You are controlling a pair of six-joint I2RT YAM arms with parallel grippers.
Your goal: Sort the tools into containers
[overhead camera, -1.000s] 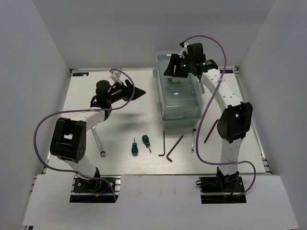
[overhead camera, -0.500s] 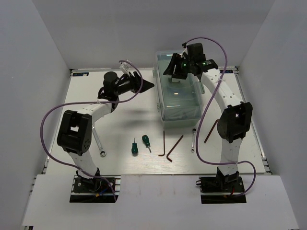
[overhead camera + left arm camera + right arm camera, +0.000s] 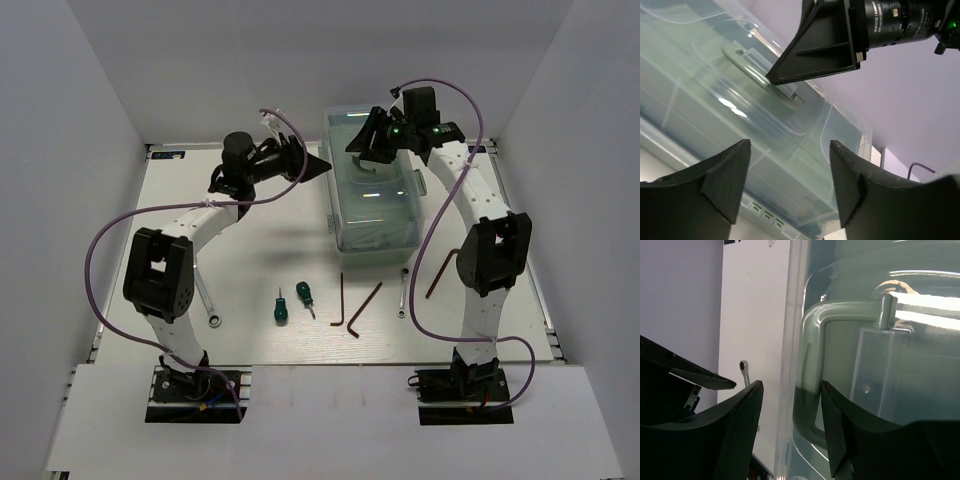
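Toolbox interior hazy, contents unreadable; wrench shaft hidden behind right claw.

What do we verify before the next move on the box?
1. Lid open for sorting: not ok, it is shut.
2. Right gripper open: ok.
3. Handle lined up in the right gripper's gap: ok in the right wrist view; depth cannot tell.
4. Left gripper open: ok. It sits beside the box; touching cannot tell.
5. Latches released: cannot tell.
6. Tools on the table, none held: ok.
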